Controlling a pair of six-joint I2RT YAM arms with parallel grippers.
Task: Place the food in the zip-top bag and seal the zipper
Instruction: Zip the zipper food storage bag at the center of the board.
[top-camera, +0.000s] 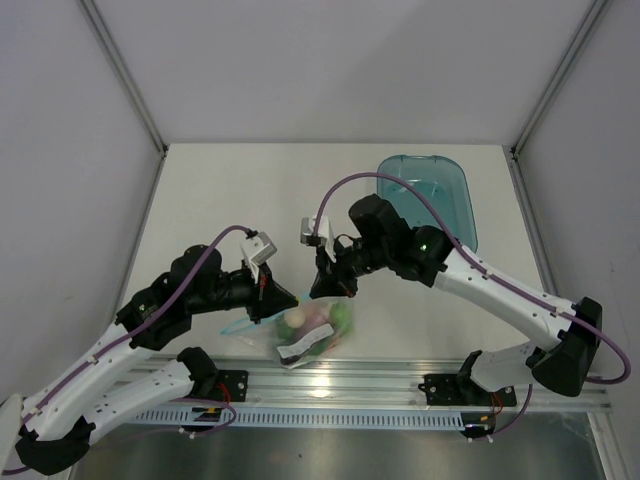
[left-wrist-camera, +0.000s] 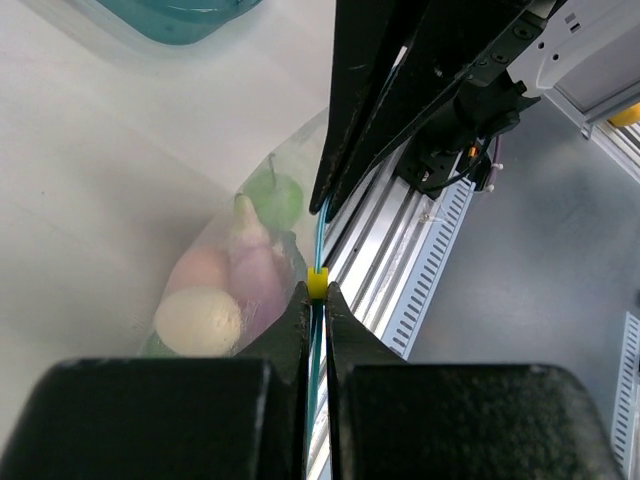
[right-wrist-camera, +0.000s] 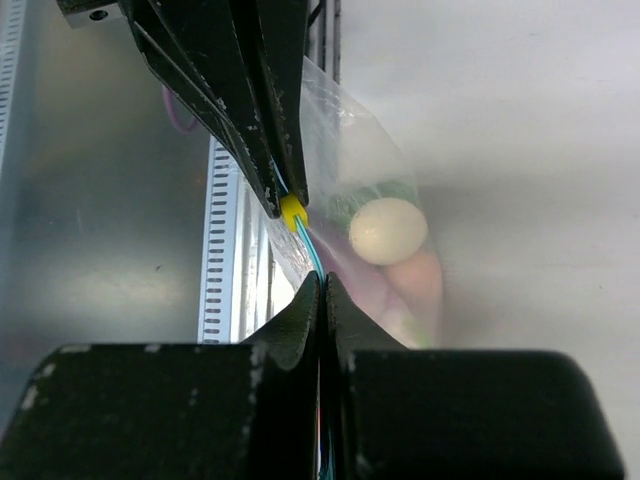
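Note:
The clear zip-top bag (top-camera: 312, 332) hangs between both grippers near the table's front edge, with a white label patch low on it. The food shows through the plastic: a green round piece (left-wrist-camera: 275, 198), a pale purple-pink piece (left-wrist-camera: 255, 272) and a cream round one (left-wrist-camera: 197, 320) (right-wrist-camera: 388, 230). My left gripper (left-wrist-camera: 317, 292) (top-camera: 270, 303) is shut on the teal zipper (left-wrist-camera: 319, 235) just behind a small yellow slider (left-wrist-camera: 317, 282). My right gripper (right-wrist-camera: 321, 280) (top-camera: 335, 285) is shut on the same zipper (right-wrist-camera: 310, 252) a short way along it, facing the left one.
A translucent blue tray (top-camera: 430, 195) lies at the back right of the table. The metal rail (top-camera: 400, 385) with the arm bases runs along the front edge, right under the bag. White walls close in the sides and back.

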